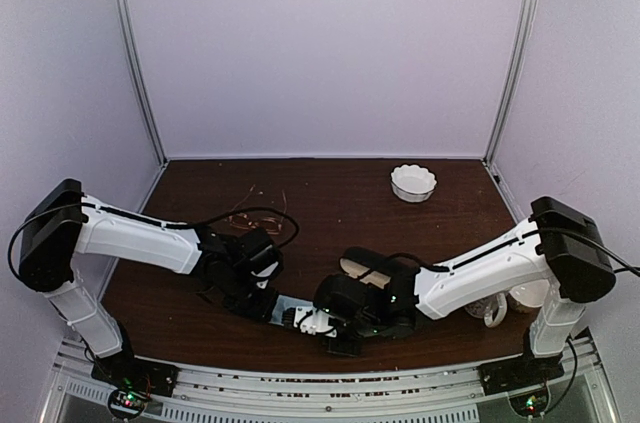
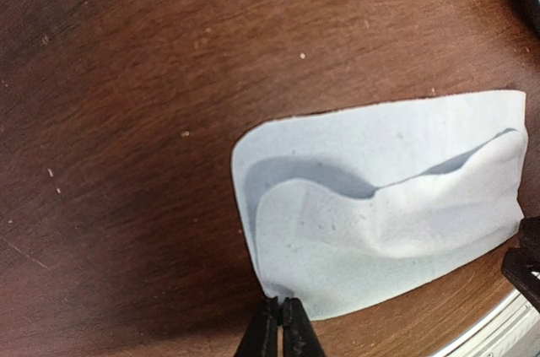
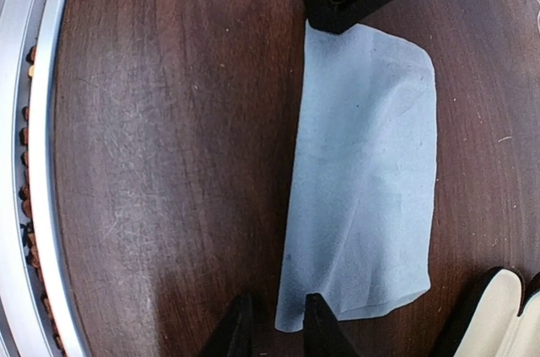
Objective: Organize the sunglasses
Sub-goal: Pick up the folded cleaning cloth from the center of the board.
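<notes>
Left gripper (image 2: 279,306): clamped on the light-blue cloth (image 2: 380,213) edge.
Right gripper (image 3: 278,319): fingers apart, straddling a corner (no pinch yet).
Copper-wire sunglasses (image 1: 240,215): well beyond the cloth, untouched.
Risk: shallow pinch slips and the cloth bunches.

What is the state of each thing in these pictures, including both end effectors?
cloth: rumpled on the table, edge pinched by the left end effector.
left end effector: shut on the cloth.
right end effector: open, the cloth's corner between its fingers.
glasses case: open, cream lining showing.
copper sunglasses: on the table, untouched; folded or not, unclear.
white bowl: upright, looks empty.
</notes>
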`<state>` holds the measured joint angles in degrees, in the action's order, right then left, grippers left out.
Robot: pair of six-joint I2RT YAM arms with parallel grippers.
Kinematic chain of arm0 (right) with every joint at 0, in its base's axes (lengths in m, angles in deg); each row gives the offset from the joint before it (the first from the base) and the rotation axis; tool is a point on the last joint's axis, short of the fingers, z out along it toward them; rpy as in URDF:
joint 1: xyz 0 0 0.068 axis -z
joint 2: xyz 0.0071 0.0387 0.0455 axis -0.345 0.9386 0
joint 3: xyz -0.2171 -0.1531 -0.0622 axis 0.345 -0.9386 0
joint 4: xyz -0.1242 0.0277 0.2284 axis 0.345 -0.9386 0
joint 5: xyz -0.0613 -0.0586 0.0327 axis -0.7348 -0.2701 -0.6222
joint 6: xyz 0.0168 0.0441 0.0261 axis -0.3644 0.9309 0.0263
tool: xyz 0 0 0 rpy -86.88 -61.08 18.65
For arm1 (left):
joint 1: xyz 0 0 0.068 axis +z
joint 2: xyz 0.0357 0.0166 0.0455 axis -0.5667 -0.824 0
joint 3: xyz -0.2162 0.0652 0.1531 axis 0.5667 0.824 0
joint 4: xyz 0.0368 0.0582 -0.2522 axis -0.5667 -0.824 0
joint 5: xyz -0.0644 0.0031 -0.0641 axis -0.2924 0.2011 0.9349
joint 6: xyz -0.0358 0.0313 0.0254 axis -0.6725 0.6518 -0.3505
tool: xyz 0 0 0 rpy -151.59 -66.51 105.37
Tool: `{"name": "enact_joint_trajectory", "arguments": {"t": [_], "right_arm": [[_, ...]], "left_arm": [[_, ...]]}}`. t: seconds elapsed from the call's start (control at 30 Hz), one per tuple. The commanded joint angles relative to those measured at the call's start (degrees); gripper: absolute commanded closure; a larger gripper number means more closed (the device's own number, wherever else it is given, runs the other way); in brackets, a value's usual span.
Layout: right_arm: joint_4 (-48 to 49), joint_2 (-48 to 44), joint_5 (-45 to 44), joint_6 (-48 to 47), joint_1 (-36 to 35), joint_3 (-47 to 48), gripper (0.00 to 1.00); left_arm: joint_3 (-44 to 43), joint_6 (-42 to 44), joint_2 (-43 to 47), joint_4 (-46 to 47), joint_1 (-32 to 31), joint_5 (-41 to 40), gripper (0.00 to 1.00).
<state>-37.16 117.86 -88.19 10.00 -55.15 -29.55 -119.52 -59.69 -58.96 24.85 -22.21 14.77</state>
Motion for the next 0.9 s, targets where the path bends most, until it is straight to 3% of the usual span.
{"name": "enact_joint_trajectory", "arguments": {"t": [0.0,0.17,0.27,0.37,0.87], "right_arm": [[2.0,0.3,-0.5,-0.7,-0.3,-0.7,0.79],[2.2,0.8,-2.5,-0.6,-0.4,-0.7,0.81],[3.0,-0.3,-4.9,-0.6,-0.5,-1.3,0.73],[3.9,-2.3,-6.0,-1.0,-0.6,-2.5,0.71],[3.7,-0.3,0.2,-1.3,-0.9,-1.7,0.82]], "left_arm": [[1.1,-0.4,-0.8,0.8,-0.3,0.2,0.95],[1.2,-0.4,-1.0,0.8,-0.3,0.1,0.95],[1.2,-0.4,-1.0,0.8,-0.3,0.2,0.95],[1.2,-0.4,-1.1,0.8,-0.4,0.1,0.95],[1.1,-0.5,-1.2,0.8,-0.4,0.0,0.95]]}}
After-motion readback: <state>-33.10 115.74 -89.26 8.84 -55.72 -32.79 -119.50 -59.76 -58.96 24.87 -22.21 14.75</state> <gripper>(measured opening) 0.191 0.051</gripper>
